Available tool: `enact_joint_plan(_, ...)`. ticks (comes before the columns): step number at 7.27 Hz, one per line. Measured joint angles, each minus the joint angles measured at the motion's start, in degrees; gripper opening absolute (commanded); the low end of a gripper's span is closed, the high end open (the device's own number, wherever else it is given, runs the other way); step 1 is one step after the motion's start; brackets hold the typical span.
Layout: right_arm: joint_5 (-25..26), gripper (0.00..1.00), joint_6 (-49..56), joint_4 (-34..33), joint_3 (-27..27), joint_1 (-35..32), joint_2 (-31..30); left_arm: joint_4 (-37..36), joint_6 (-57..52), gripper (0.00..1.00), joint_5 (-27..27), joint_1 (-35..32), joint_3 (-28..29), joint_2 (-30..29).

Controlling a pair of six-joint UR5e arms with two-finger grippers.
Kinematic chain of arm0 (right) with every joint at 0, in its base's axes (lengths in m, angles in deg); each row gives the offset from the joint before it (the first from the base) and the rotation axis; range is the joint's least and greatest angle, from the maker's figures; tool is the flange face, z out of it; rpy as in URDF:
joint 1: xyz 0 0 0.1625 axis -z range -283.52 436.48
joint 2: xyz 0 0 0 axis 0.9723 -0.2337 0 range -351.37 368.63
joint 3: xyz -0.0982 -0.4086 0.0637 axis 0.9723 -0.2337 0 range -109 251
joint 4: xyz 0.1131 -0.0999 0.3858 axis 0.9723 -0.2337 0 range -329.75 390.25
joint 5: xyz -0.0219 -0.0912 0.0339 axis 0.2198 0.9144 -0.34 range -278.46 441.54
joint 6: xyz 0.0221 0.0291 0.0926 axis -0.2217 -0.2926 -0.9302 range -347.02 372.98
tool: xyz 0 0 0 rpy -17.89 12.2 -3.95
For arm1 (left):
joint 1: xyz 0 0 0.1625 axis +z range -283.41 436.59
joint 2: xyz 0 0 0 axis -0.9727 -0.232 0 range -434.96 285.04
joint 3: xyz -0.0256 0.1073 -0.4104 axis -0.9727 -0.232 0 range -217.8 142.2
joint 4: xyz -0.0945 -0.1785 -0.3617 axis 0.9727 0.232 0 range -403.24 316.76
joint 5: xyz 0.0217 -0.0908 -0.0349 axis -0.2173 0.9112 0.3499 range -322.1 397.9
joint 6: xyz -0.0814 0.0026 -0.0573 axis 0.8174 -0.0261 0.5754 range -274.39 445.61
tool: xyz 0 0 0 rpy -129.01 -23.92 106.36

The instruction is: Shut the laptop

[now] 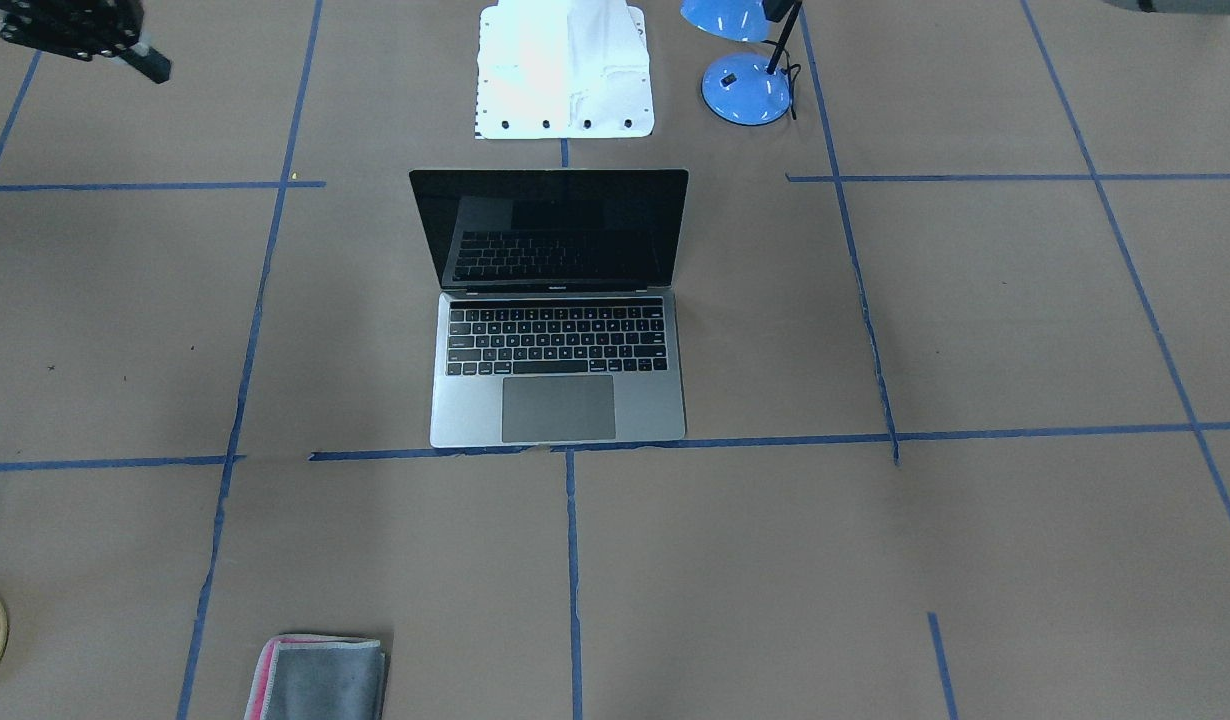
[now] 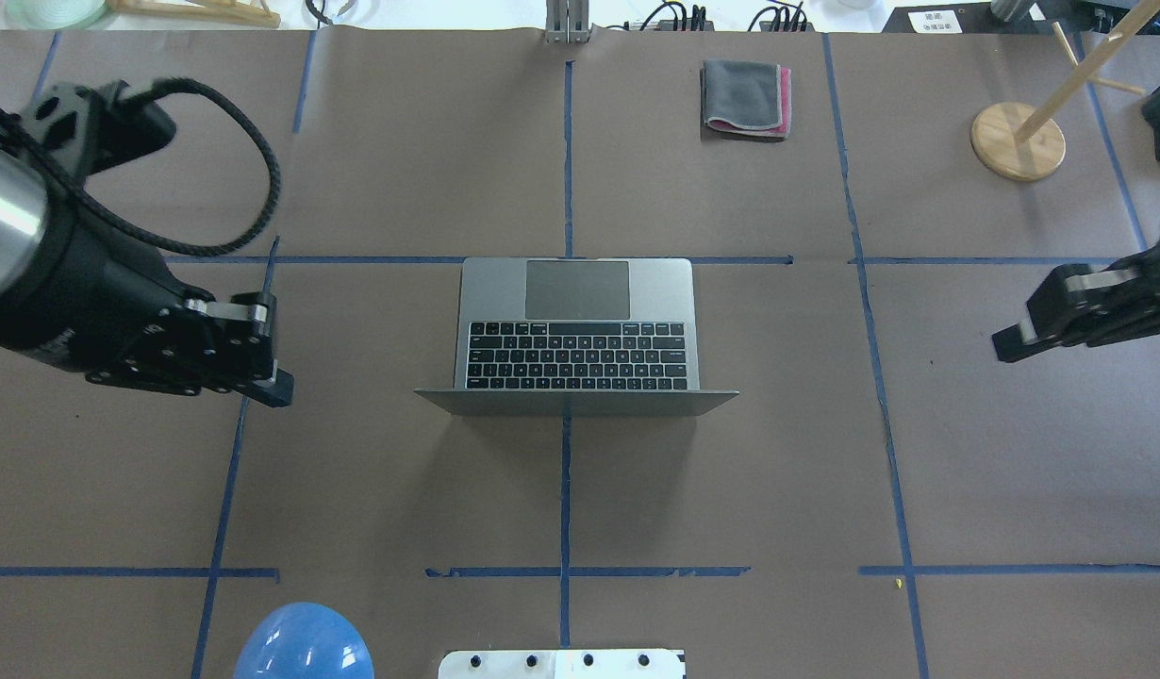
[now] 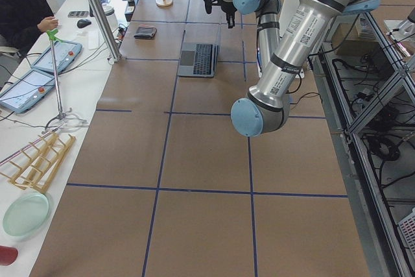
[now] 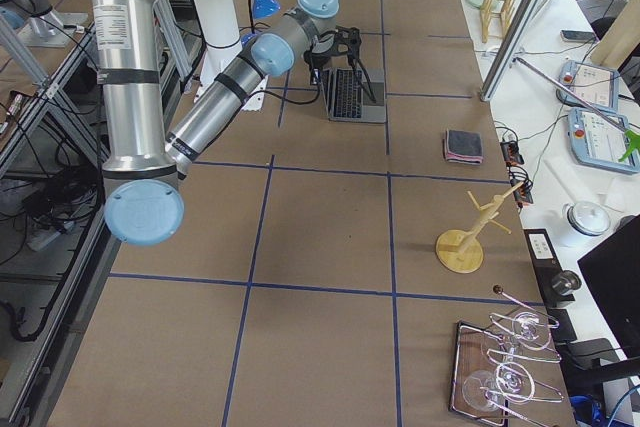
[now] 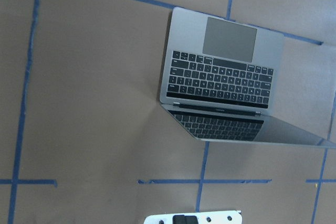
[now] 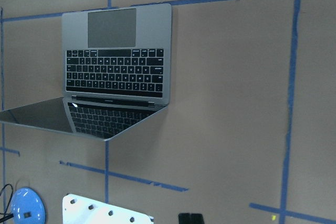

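The laptop (image 2: 577,325) is a slim grey metal one with a black keyboard and a large trackpad. It lies open in the middle of the table, and its dark screen (image 1: 550,228) stands upright on the robot's side. My left gripper (image 2: 271,351) hovers closed and empty to the left of the laptop, apart from it. My right gripper (image 2: 1023,316) hovers closed and empty far to the right of it. The laptop also shows in the left wrist view (image 5: 220,74) and in the right wrist view (image 6: 115,56), with closed fingertips at the bottom of both frames.
A blue desk lamp (image 1: 745,88) and the white robot base plate (image 1: 565,70) stand on the robot's side of the laptop. A folded grey-and-pink cloth (image 2: 745,97) lies at the far edge. A wooden stand (image 2: 1017,141) is at the far right.
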Motion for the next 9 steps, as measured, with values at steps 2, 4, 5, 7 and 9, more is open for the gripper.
enact_joint_plan(2, 17.39, 0.01, -13.94, 1.32, 0.58, 18.25, 6.36, 1.85, 1.29, 0.0, -4.96, 6.13, 3.62, -1.68)
enact_joint_plan(4, 31.28, 0.01, -19.69, 1.59, -0.18, 31.09, 8.39, 4.5, 1.45, 0.0, -8.07, 8.82, 7.59, -2.34)
enact_joint_plan(5, 35.96, 0.01, -20.94, 1.67, -1.9, 34.31, 10.16, 5.8, 1.47, 0.0, -9.47, 9.89, 9.56, -2.67)
enact_joint_plan(7, 40.83, 0.01, -21.64, 1.81, -7.05, 36.6, 14.52, 8.78, 1.5, 0.0, -12.96, 12.69, 14.12, -3.61)
enact_joint_plan(9, 41.88, 0.01, -21.58, 1.88, -9.59, 36.88, 16.33, 11.27, 1.64, 0.0, -14.49, 14.86, 17.68, -4.22)
